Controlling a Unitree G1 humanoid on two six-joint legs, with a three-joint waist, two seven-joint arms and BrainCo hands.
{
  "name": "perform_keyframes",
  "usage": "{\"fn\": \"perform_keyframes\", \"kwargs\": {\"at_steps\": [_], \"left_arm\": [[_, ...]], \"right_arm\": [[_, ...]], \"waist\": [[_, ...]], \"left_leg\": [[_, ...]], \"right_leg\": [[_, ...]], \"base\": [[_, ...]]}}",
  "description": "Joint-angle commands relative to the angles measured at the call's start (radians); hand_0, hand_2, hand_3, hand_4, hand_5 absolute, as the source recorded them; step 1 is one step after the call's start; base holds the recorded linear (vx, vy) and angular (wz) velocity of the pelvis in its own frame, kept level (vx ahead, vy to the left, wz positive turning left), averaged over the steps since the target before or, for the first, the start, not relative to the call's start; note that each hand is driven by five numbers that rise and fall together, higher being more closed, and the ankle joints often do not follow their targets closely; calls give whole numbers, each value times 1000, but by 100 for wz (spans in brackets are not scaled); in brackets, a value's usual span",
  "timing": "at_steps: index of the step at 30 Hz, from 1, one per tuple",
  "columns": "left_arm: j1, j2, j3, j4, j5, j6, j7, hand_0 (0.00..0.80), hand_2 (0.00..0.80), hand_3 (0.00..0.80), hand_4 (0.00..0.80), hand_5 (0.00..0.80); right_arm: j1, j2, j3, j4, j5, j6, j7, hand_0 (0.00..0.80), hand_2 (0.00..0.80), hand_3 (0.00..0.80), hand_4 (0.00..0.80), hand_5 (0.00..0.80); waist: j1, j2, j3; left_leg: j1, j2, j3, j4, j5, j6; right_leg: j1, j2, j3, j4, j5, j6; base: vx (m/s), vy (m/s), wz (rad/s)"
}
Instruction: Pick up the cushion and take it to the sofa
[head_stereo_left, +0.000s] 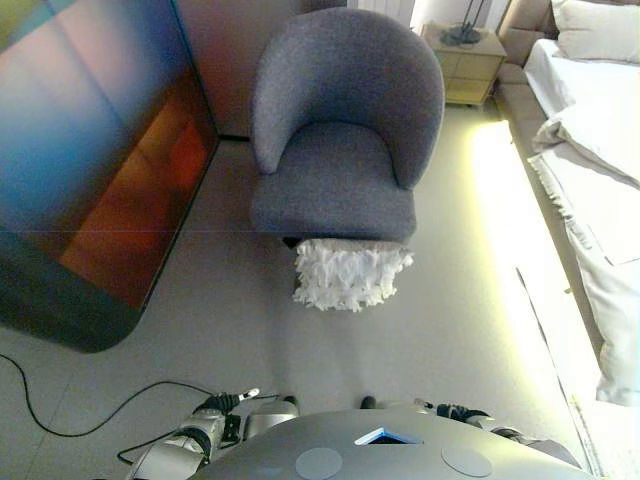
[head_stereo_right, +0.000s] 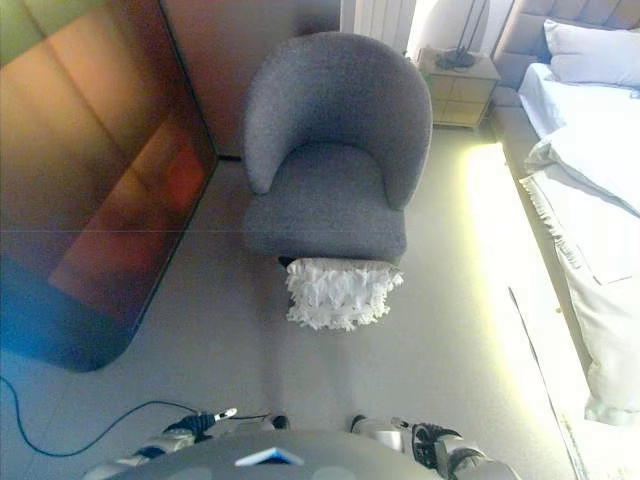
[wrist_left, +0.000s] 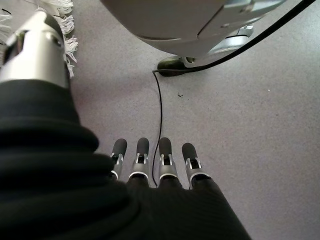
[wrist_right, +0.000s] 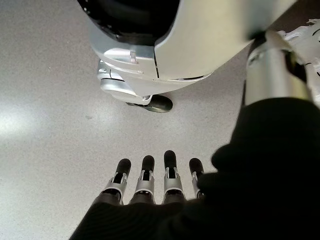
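Note:
A white fringed cushion (head_stereo_left: 349, 274) leans on the floor against the front of a grey armchair (head_stereo_left: 340, 140), straight ahead of me; it also shows in the right eye view (head_stereo_right: 338, 292). Its fringe shows at the edge of the left wrist view (wrist_left: 64, 20). My left hand (wrist_left: 150, 162) hangs low at my side with straight fingers, holding nothing; it shows at the bottom of the left eye view (head_stereo_left: 190, 440). My right hand (wrist_right: 155, 182) hangs at my other side, fingers straight and empty.
A dark glossy panel (head_stereo_left: 90, 160) stands on the left. A bed with white bedding (head_stereo_left: 600, 150) runs along the right, with a nightstand (head_stereo_left: 470, 60) at the back. Grey floor (head_stereo_left: 220, 330) lies between me and the chair.

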Motion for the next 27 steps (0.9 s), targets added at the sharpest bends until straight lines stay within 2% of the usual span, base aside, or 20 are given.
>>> {"fn": "perform_keyframes", "kwargs": {"at_steps": [1, 4, 8, 21, 27], "left_arm": [[-60, -38, 8, 44, -8, 13, -10, 0, 0, 0, 0, 0], [-65, -35, 8, 41, -11, -3, -15, 0, 0, 0, 0, 0], [-67, -37, 3, 41, -7, 20, -46, 0, 0, 0, 0, 0], [-59, -44, -4, 45, 0, 26, -33, 0, 0, 0, 0, 0], [-61, -40, -3, 49, 11, 32, -30, 0, 0, 0, 0, 0]], "right_arm": [[-57, 9, 7, 53, 1, 1, -3, 0, 0, 0, 0, 0], [-57, 7, 6, 55, 12, -1, -2, 0, 0, 0, 0, 0], [-57, 7, 4, 58, 6, -5, 0, 0, 0, 0, 0, 0], [-49, 16, 10, 59, -4, 1, -10, 0, 0, 0, 0, 0], [-53, 17, 13, 57, -4, 10, -7, 0, 0, 0, 0, 0]], "waist": [[-9, 11, 36], [-6, 10, 38], [-4, 8, 37], [3, 5, 32], [5, 2, 34]], "left_leg": [[9, -37, 10, 7, -124, 35], [8, -37, 12, 7, -124, 37], [6, -39, 10, 7, -126, 40], [14, -50, -14, 7, -129, 46], [15, -46, -12, 7, -130, 45]], "right_leg": [[-16, 31, 2, 6, -59, 24], [-15, 31, 1, 6, -61, 26], [-16, 30, -2, 6, -60, 27], [0, 42, 5, 6, -69, 19], [2, 47, 3, 6, -75, 16]], "base": [[0, 0, 0], [0, 0, 0], [0, 0, 0], [0, 0, 0], [32, -51, 1]]}}
